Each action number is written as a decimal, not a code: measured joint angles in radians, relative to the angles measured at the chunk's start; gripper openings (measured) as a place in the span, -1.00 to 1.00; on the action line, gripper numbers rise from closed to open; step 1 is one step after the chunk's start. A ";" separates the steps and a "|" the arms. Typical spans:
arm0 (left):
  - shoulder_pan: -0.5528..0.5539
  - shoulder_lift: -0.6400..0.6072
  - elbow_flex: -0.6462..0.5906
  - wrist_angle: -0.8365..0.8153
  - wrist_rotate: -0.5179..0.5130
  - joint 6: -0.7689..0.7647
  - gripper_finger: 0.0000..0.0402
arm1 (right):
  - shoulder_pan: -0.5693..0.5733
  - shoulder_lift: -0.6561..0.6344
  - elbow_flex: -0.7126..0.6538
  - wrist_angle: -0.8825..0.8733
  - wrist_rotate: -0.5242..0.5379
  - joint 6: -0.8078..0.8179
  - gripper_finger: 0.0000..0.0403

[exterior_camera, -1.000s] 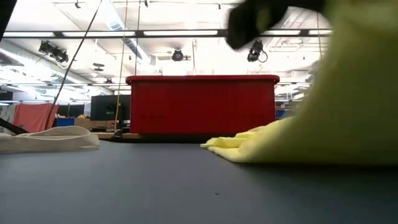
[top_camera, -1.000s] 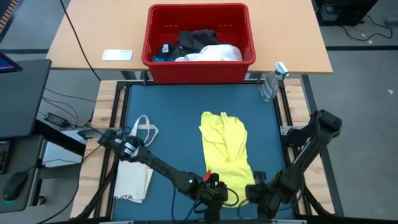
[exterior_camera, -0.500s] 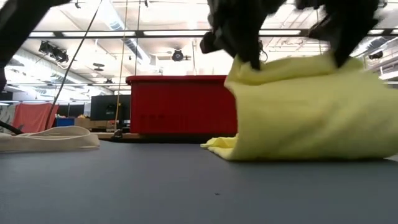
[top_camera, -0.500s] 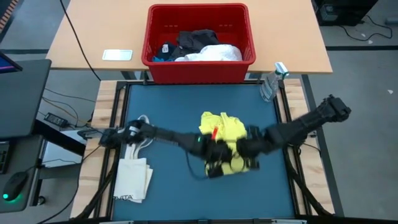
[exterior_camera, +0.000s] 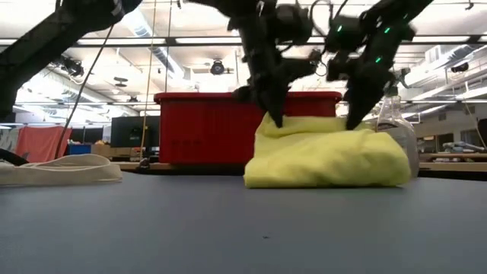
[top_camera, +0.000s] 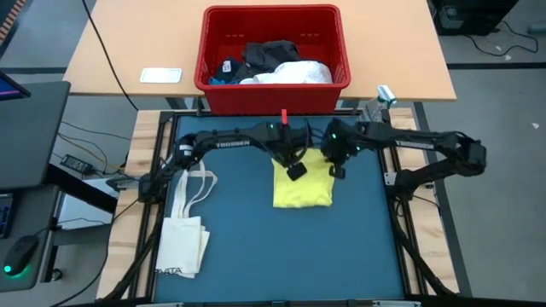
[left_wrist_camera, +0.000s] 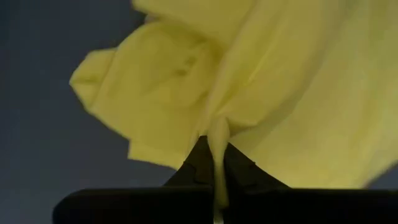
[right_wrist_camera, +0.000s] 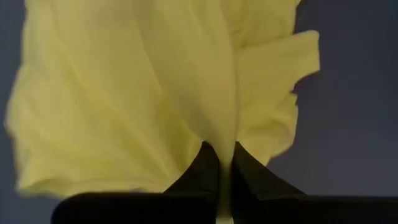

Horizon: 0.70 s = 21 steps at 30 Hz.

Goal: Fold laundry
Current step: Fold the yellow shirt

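The bright yellow garment [top_camera: 301,185] lies folded over on the dark blue table mat [top_camera: 230,247], its near fold resting on the mat [exterior_camera: 327,176]. My left gripper [top_camera: 294,162] is shut on the garment's far left part. My right gripper [top_camera: 334,162] is shut on its far right part. Both stand over the garment's far edge, a little in front of the red bin [top_camera: 275,58], which holds dark and white laundry [top_camera: 277,64]. My left gripper pinches a gathered bit of the yellow cloth [left_wrist_camera: 217,134] between its two fingers, slanting down from above at the garment's far left [exterior_camera: 270,122]. The cloth hangs slack below, over the layer on the mat. My right gripper pinches a pleat of the yellow cloth [right_wrist_camera: 222,146] between its fingers, pointing steeply down at the garment's far right [exterior_camera: 354,125]. The cloth drapes slack from it onto the rest of the garment.
A cream tote bag [top_camera: 186,234] with long handles [top_camera: 198,181] lies at the mat's left. A clear bottle [top_camera: 374,115] stands at the mat's far right corner. A small white card [top_camera: 160,75] lies on the wooden table [top_camera: 128,51] behind.
Both grippers have carried the garment's near end up from the near edge and over toward the far edge and the red bin, staying shut on it. The yellow garment has been folded over onto itself: its far part has stayed on the mat and it is now about half as long.
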 joint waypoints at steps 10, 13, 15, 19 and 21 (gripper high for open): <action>0.157 0.002 -0.032 0.159 -0.112 0.006 -0.79 | -0.146 0.166 0.000 0.187 0.089 0.092 -0.72; 0.192 0.002 -0.032 0.176 -0.114 0.002 -0.72 | -0.166 0.161 0.000 0.185 0.095 0.174 -0.51; 0.209 0.002 -0.032 0.154 -0.114 0.007 -0.67 | -0.170 0.134 0.000 0.180 0.102 0.247 -0.38; 0.233 -0.011 -0.029 0.084 -0.115 0.079 -0.59 | -0.173 0.047 0.000 0.183 0.189 0.459 -0.17; 0.238 -0.023 -0.027 0.061 -0.114 0.128 -0.56 | -0.175 0.000 0.000 0.190 0.207 0.560 -0.11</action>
